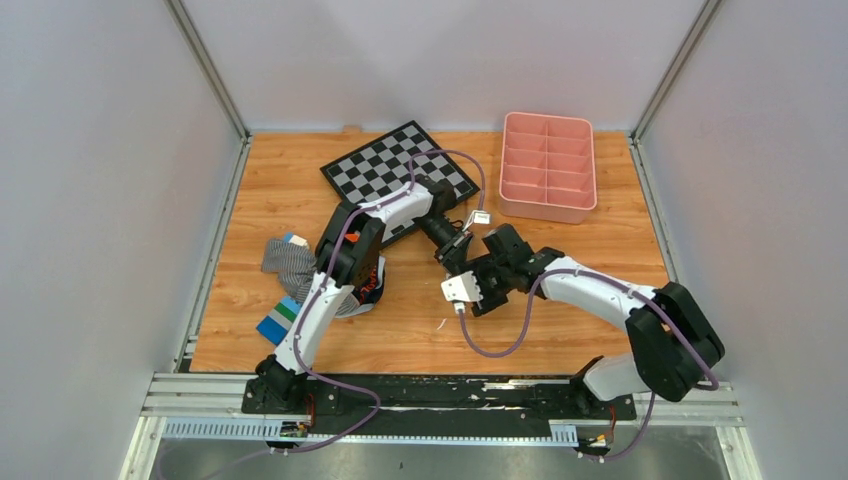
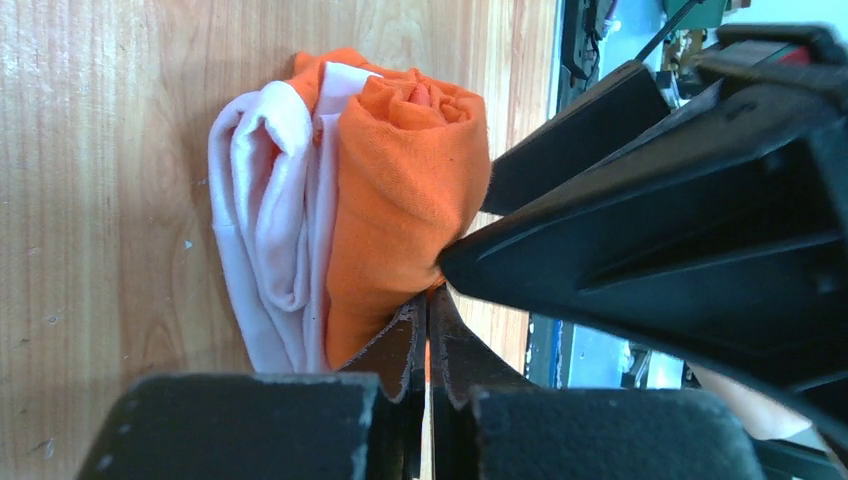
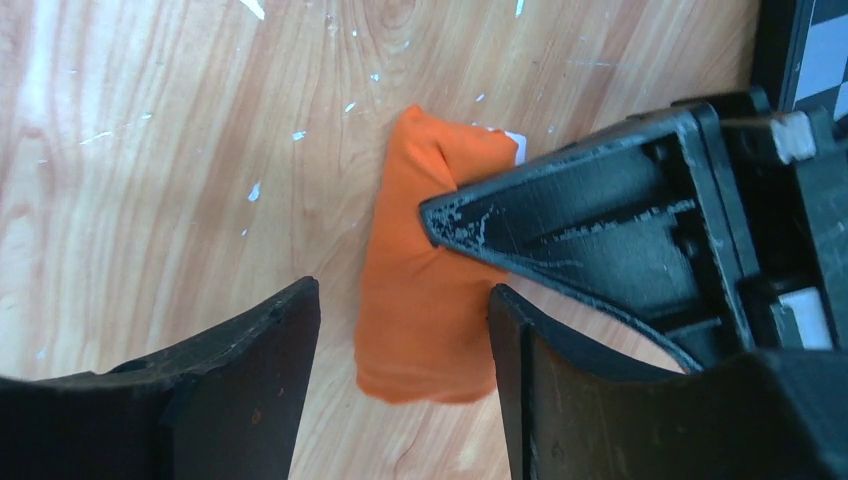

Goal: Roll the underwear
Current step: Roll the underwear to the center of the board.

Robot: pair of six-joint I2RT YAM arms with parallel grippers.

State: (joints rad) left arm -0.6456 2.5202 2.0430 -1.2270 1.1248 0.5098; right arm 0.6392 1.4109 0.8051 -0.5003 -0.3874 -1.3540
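Progress: the underwear (image 2: 410,200) already looks like a tight orange roll, white lining showing at one end; the rolling seems nearly done, with release and perhaps stowing left.
Where: on bare wood at mid-frame of the top view, under both wrists.
Left gripper (image 2: 427,310): closed, a sliver of orange between its tips, apparently pinching the roll's edge.
Right gripper (image 3: 400,290): open, its jaws standing either side of the roll.
Pink tray (image 1: 546,212): upper right of the top view, with nothing visible in its compartments.
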